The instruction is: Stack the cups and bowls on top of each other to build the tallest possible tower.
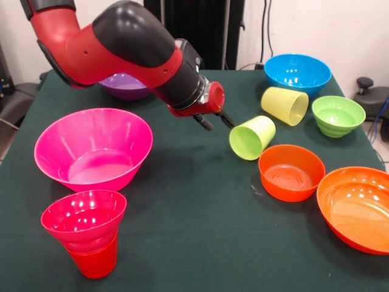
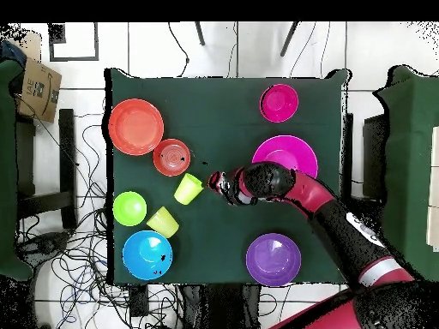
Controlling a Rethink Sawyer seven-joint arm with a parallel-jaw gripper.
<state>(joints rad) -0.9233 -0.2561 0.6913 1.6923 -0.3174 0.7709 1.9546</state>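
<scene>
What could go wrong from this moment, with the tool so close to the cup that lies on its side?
1. The lime green cup lies on its side; a nudge from the tool may roll it into the small orange bowl.
2. The magenta bowl sits on the red cup, a narrow base that may tip.

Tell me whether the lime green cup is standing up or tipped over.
Tipped over. The lime green cup lies on its side on the table, its open mouth facing the front camera, just ahead of the gripper.
</scene>
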